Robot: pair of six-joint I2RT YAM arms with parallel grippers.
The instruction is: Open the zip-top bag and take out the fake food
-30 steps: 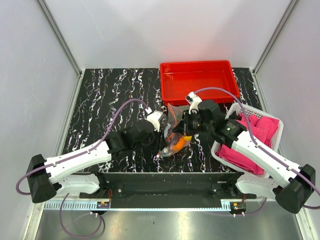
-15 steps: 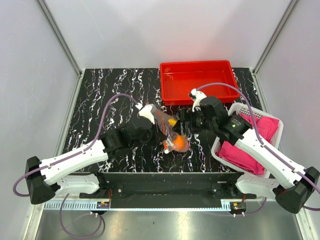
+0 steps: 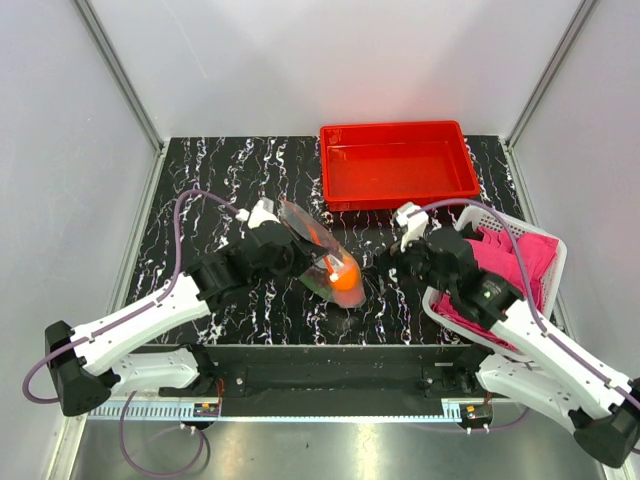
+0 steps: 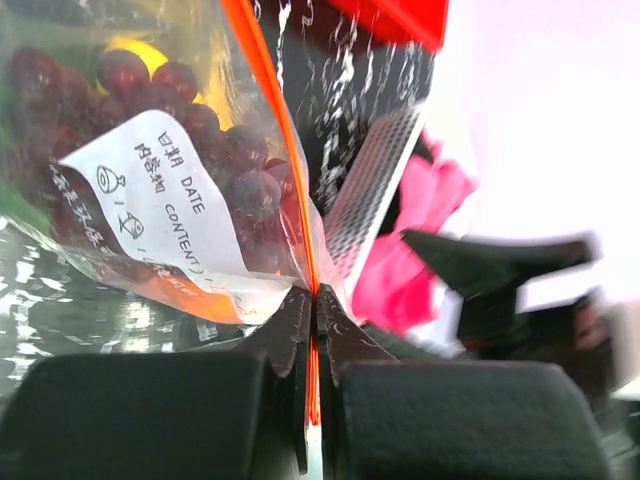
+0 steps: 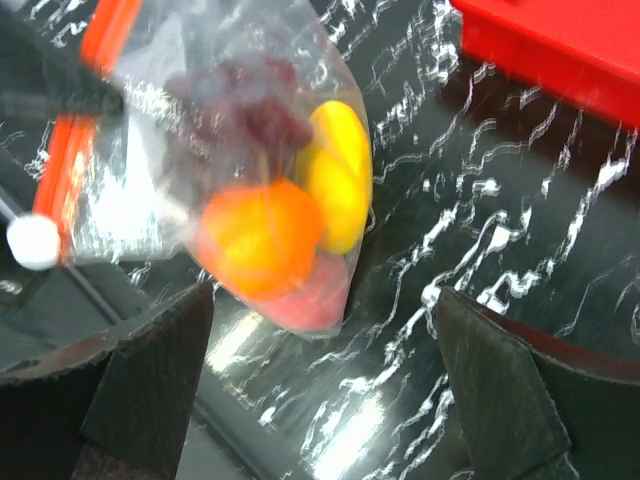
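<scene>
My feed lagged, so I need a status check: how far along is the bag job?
Done: the left claw is shut on the orange-red zip strip of the zip-top bag. In hand: the right claw is open, facing the bag, not touching it. Left: no opening shows; the orange ball, yellow fruit and grape bunch sit inside.

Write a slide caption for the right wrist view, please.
Open right gripper faces zip-top bag of orange ball, yellow fruit and grapes.
</scene>
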